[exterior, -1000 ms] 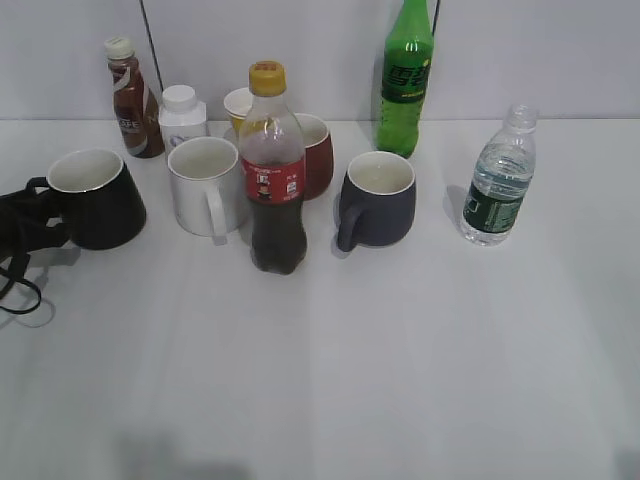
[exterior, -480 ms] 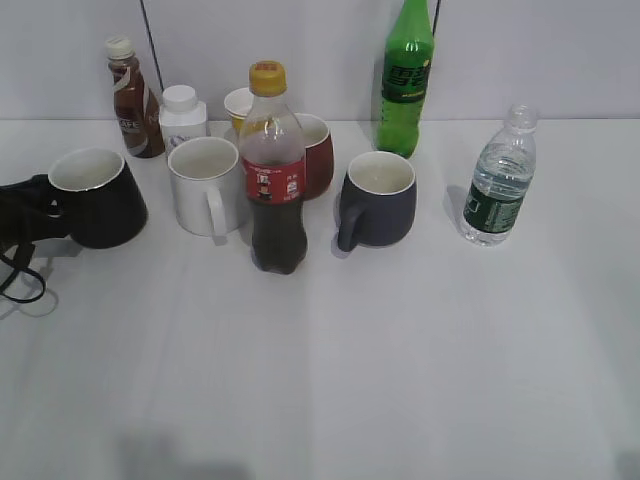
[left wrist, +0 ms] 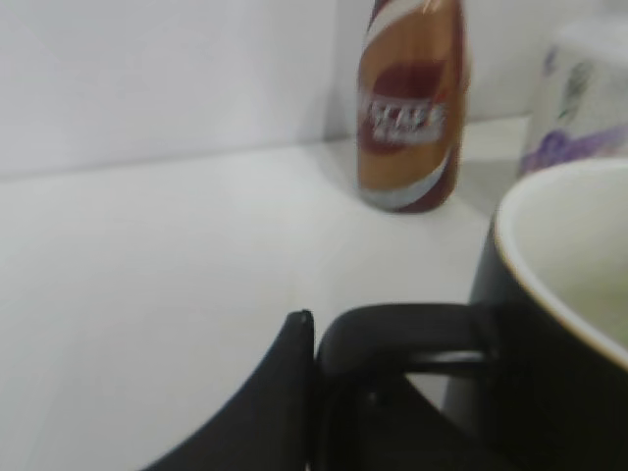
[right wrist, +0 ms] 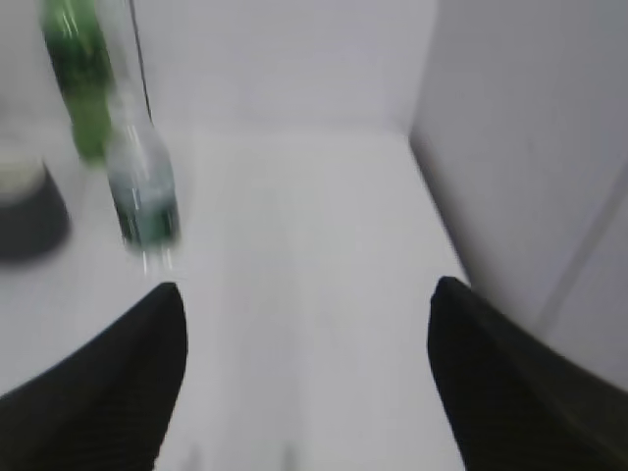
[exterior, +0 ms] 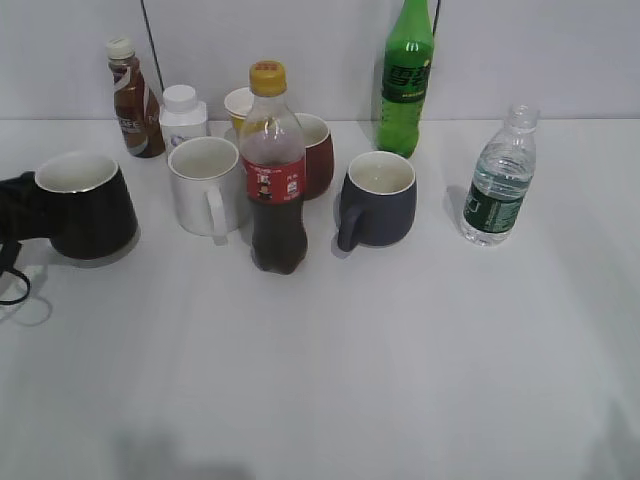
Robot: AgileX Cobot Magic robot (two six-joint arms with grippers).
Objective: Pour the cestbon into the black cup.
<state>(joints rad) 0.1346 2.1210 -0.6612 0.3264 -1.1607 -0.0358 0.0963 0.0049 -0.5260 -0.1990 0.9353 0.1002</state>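
Note:
The black cup (exterior: 82, 208) stands at the table's left, white inside. My left gripper (exterior: 14, 203) comes in from the left edge and is shut on its loop handle. In the left wrist view one finger (left wrist: 285, 383) presses against the handle (left wrist: 392, 326) of the cup (left wrist: 549, 324); the other finger is hidden. The cestbon (exterior: 498, 178), a clear bottle with a dark green label and no cap, stands at the right. My right gripper (right wrist: 306, 287) is open and empty, high over bare table, with the cestbon (right wrist: 142, 191) blurred ahead to its left.
A cola bottle (exterior: 274, 172) stands mid-table, with a white mug (exterior: 205, 186), a red mug (exterior: 316, 152) and a dark grey-blue mug (exterior: 378, 201) around it. A brown bottle (exterior: 134, 100), a white jar (exterior: 183, 114) and a green soda bottle (exterior: 405, 78) line the back. A wall (right wrist: 530, 147) is at the right.
The black cup has shifted a little left with my left gripper and gone from tilted to nearly upright. The bottles and other mugs have not moved.

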